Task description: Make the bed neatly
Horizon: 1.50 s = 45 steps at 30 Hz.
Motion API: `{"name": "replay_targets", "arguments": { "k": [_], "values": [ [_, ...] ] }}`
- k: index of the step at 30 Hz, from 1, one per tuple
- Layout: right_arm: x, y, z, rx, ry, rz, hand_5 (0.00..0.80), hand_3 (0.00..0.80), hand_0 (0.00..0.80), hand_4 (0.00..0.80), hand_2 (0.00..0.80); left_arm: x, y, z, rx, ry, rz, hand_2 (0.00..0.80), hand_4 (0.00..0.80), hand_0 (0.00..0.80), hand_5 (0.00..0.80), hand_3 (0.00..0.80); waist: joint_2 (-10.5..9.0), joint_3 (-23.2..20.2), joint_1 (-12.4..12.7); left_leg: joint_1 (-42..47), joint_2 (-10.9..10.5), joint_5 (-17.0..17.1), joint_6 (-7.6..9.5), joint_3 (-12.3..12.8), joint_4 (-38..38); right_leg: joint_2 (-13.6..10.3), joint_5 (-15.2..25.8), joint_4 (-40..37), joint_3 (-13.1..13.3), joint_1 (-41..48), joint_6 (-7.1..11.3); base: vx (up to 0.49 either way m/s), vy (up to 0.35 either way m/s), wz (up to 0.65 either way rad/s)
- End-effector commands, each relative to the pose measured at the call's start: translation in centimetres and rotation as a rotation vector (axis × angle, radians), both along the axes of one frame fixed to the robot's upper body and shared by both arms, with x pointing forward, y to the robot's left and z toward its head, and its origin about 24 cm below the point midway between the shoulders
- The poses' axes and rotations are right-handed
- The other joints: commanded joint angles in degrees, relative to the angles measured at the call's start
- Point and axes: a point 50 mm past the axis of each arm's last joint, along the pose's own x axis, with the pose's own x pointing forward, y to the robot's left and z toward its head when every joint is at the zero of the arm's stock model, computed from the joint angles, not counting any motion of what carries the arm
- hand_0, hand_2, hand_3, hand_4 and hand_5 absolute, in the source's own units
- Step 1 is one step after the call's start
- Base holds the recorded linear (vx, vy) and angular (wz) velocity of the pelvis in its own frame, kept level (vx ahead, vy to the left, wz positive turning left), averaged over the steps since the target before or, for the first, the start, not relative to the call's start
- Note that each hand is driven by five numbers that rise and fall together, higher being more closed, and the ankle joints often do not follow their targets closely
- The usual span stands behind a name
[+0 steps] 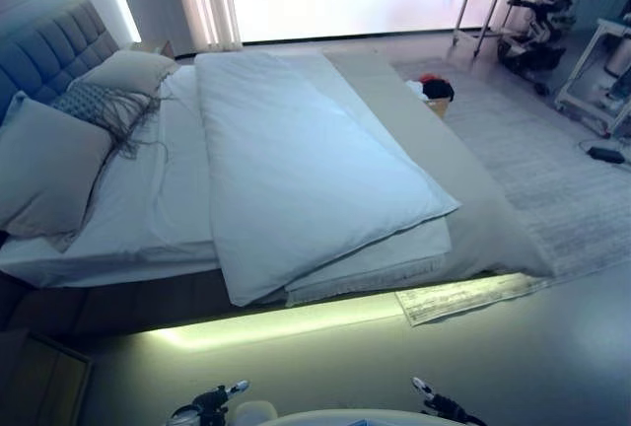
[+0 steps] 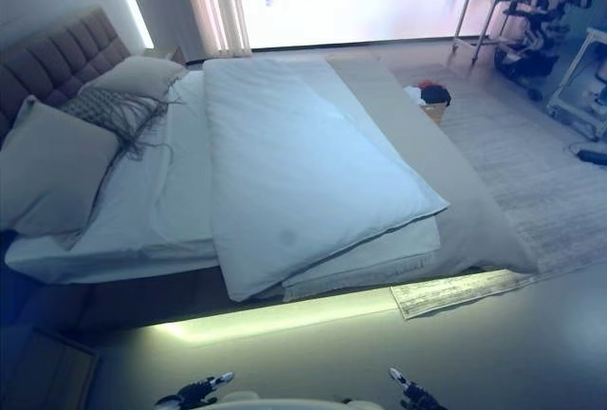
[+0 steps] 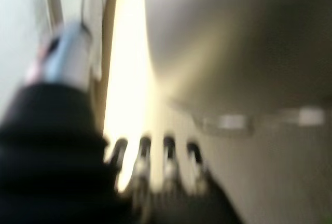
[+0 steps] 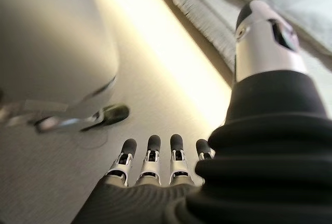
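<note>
The bed (image 1: 168,179) runs from a grey padded headboard (image 1: 44,51) on the left. A white duvet (image 1: 306,170) lies across it, skewed, its near corner hanging over the side. A fringed layer (image 1: 375,273) sticks out beneath it. A grey cover (image 1: 444,170) lies along the foot. Two plain pillows (image 1: 44,165) (image 1: 128,71) and a fringed cushion (image 1: 94,106) rest at the head. My left hand (image 1: 212,401) and right hand (image 1: 441,408) are low, short of the bed. Both are open and empty in their wrist views (image 3: 155,156) (image 4: 150,162).
A glowing strip (image 1: 276,322) runs under the bed's near side. A pale rug (image 1: 552,170) lies past the foot, with a basket of clothes (image 1: 434,91) on it. Equipment (image 1: 542,2) and a white cart (image 1: 601,71) stand at the back right. A wooden nightstand (image 1: 39,382) is at the lower left.
</note>
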Motion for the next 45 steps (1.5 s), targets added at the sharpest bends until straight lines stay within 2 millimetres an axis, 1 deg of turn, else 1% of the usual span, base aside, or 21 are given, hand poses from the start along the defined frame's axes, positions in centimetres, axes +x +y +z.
{"name": "replay_targets", "arguments": {
  "k": [1,4,6,8,12,15,19,21,23,25,26,28,29,30,31,32,33,35,38,41,45],
  "values": [
    [1.8,0.3,0.3,0.007,-0.062,0.042,0.0,0.0,0.0,0.0,0.0,-0.3,-2.4,-0.5,-0.049,-0.012,0.035,0.0,0.0,0.0,0.0,0.0,1.34,1.62,2.47,-7.58,1.34,14.29,1.04,-3.81,-10.63,4.4,-6.95,1.12,3.43,9.49,1.4,0.324,0.139,-0.1],
    [1.8,0.1,0.3,-0.004,-0.085,0.054,0.0,0.0,0.0,0.0,0.0,-0.9,-2.3,-0.5,-0.031,-0.034,0.065,0.0,0.0,0.0,0.0,0.0,1.63,1.64,3.08,-9.06,2.73,15.59,0.63,-3.35,-10.63,3.95,-9.22,1.33,4.02,11.65,1.58,0.297,0.176,-0.42],
    [1.7,-0.1,0.4,-0.019,-0.088,0.082,0.0,0.0,0.0,0.0,0.0,-1.1,-2.3,-0.6,-0.028,-0.023,0.064,0.0,0.0,0.0,0.0,0.0,1.65,1.07,3.18,-8.83,2.93,12.94,1.08,-1.99,-10.63,2.15,-9.99,1.8,3.62,12.88,2.47,0.349,0.251,0.1],
    [1.7,0.1,0.3,-0.009,-0.088,0.102,0.0,0.0,0.0,0.0,0.0,-1.4,-1.9,-0.6,-0.014,-0.01,0.061,0.0,0.0,0.0,0.0,0.0,1.55,0.15,3.41,-6.84,2.8,11.77,1.66,-1.21,-10.63,0.46,-11.14,2.51,3.2,14.33,3.54,0.425,0.264,0.15],
    [1.9,1.3,0.2,0.024,-0.103,0.157,0.0,0.0,0.0,0.0,0.0,-0.6,-1.4,-0.4,-0.014,-0.017,0.019,0.0,0.0,0.0,0.0,0.0,0.58,-1.66,3.93,-4.42,1.6,9.36,3.65,-1.95,-9.01,-2.67,-10.94,4.15,2.27,14.68,5.36,0.364,0.217,-0.18],
    [2.5,2.0,0.1,0.014,-0.119,0.148,0.0,0.0,0.0,0.0,0.0,0.2,-1.6,-0.3,-0.018,-0.008,-0.039,0.0,0.0,0.0,0.0,0.0,-0.04,-2.26,3.97,-4.67,1.07,7.12,4.89,-1.41,-4.92,-5.02,-10.74,6.37,0.98,14.01,6.44,0.295,0.219,-0.2],
    [3.2,2.5,0.2,0.02,-0.138,0.126,0.0,0.0,0.0,0.0,0.0,1.1,-1.6,-0.1,-0.008,-0.021,-0.067,0.0,0.0,0.0,0.0,0.0,-0.83,-2.99,3.55,-4.64,-0.55,5.1,7.15,-0.34,-3.51,-7.36,-7.74,9.94,1.38,12.59,8.23,0.24,0.203,-0.03],
    [3.4,2.5,0.3,0.02,-0.147,0.11,0.0,0.0,0.0,0.0,0.0,1.6,-1.6,0.0,-0.004,-0.029,-0.078,0.0,0.0,0.0,0.0,0.0,-1.14,-3.23,3.48,-4.65,-1.85,4.53,8.17,0.15,-3.54,-8.12,-4.58,12.94,1.84,11.76,8.68,0.194,0.175,-0.1],
    [3.5,2.1,0.4,0.012,-0.166,0.085,0.0,0.0,0.0,0.0,0.0,2.0,-1.4,0.1,0.002,-0.033,-0.088,0.0,0.0,0.0,0.0,0.0,-0.75,-2.97,2.98,-3.86,-3.19,3.36,9.55,0.82,-3.42,-10.1,1.54,22.62,2.29,7.14,8.85,0.21,0.192,-0.17],
    [3.7,1.5,0.6,-0.009,-0.177,0.089,0.0,0.0,0.0,0.0,0.0,1.7,-1.0,0.1,0.021,-0.015,-0.107,0.0,0.0,0.0,0.0,0.0,-0.03,-2.21,2.14,-1.95,-3.41,2.91,9.8,0.94,-4.03,-9.54,3.07,26.14,2.58,1.52,8.03,0.235,0.112,-0.08],
    [3.8,1.4,0.6,-0.01,-0.182,0.094,0.0,0.0,0.0,0.0,0.0,1.6,-0.8,0.1,0.034,-0.007,-0.11,0.0,0.0,0.0,0.0,0.0,0.29,-1.74,1.67,-0.87,-3.15,2.95,9.57,1.08,-4.57,-8.54,2.11,25.29,1.94,-1.09,7.5,0.241,0.002,0.01],
    [4.0,1.4,0.7,-0.007,-0.192,0.105,0.0,0.0,0.0,0.0,0.0,1.5,0.0,0.3,0.056,-0.007,-0.092,0.0,0.0,0.0,0.0,0.0,0.56,-0.67,0.81,1.48,-2.34,3.04,8.5,1.24,-5.56,-6.04,0.34,20.66,0.61,-4.93,6.64,0.186,-0.117,0.04],
    [4.2,1.4,0.8,-0.006,-0.199,0.105,0.0,0.0,0.0,0.0,0.0,1.6,0.4,0.4,0.063,-0.015,-0.082,0.0,0.0,0.0,0.0,0.0,0.25,-0.13,0.54,2.21,-2.16,2.53,8.02,1.62,-5.5,-5.46,0.09,15.14,-0.46,-6.44,6.56,0.15,-0.205,0.02],
    [4.4,1.3,0.8,-0.01,-0.207,0.104,0.0,0.0,0.0,0.0,0.0,1.9,0.7,0.5,0.065,-0.029,-0.077,0.0,0.0,0.0,0.0,0.0,-0.16,0.66,0.16,2.55,-2.23,1.42,7.85,1.97,-5.13,-5.13,0.98,10.38,-1.26,-7.9,7.1,0.133,-0.232,-0.05],
    [4.7,1.3,0.9,-0.01,-0.215,0.105,0.0,0.0,0.0,0.0,0.0,2.2,0.7,0.6,0.065,-0.042,-0.074,0.0,0.0,0.0,0.0,0.0,-0.76,1.28,-0.23,2.88,-2.72,0.51,7.55,2.18,-4.93,-4.91,4.05,5.82,-1.76,-9.82,7.97,0.083,-0.245,-0.09],
    [5.1,1.5,1.0,-0.01,-0.224,0.115,0.0,0.0,0.0,0.0,0.0,2.8,0.7,0.8,0.069,-0.063,-0.072,0.0,0.0,0.0,0.0,0.0,-1.27,2.05,-0.91,3.42,-3.19,-0.95,7.44,2.33,-4.82,-4.83,7.49,3.02,-1.38,-12.9,8.6,0.046,-0.218,-0.04],
    [5.7,1.6,1.1,-0.01,-0.236,0.116,0.0,0.0,0.0,0.0,0.0,3.5,0.7,0.9,0.069,-0.084,-0.075,0.0,0.0,0.0,0.0,0.0,-1.36,2.63,-1.26,3.46,-3.14,-2.24,7.65,2.13,-4.0,-4.71,8.48,2.67,-0.63,-14.78,8.61,0.056,-0.207,0.08],
    [5.9,1.7,1.1,-0.022,-0.213,0.133,0.0,0.0,0.0,0.0,0.0,3.5,0.0,0.8,0.063,-0.079,-0.075,0.0,0.0,0.0,0.0,0.0,-1.6,2.8,-1.42,3.89,-3.38,-3.29,7.97,0.94,-1.98,-4.02,7.06,2.71,0.21,-13.01,7.38,0.185,-0.17,0.4],
    [5.6,1.6,1.0,-0.018,-0.207,0.151,0.0,0.0,0.0,0.0,0.0,2.4,-0.5,0.4,0.026,-0.071,-0.043,0.0,0.0,0.0,0.0,0.0,-1.95,1.64,-1.05,6.43,-2.68,-3.72,7.56,0.35,-2.07,-3.83,5.53,2.62,-1.79,-9.62,6.68,0.281,-0.111,0.66],
    [5.2,1.5,1.0,-0.024,-0.198,0.163,0.0,0.0,0.0,0.0,0.0,2.0,-1.5,0.2,-0.003,-0.062,-0.114,0.0,0.0,0.0,0.0,0.0,-2.34,0.05,-0.53,7.62,-2.06,-2.95,6.73,-0.09,-3.8,-3.32,4.93,-0.02,-2.51,-5.73,6.41,0.249,-0.072,0.25],
    [5.1,1.3,1.0,-0.026,-0.203,0.168,0.0,0.0,0.0,0.0,0.0,1.9,-2.3,0.0,-0.021,-0.056,-0.156,0.0,0.0,0.0,0.0,0.0,-1.81,-0.42,-0.3,8.52,-1.54,-2.42,5.74,-0.74,-5.65,-3.45,4.07,0.13,-3.28,-4.67,6.64,0.126,0.012,0.04]
  ]
}}
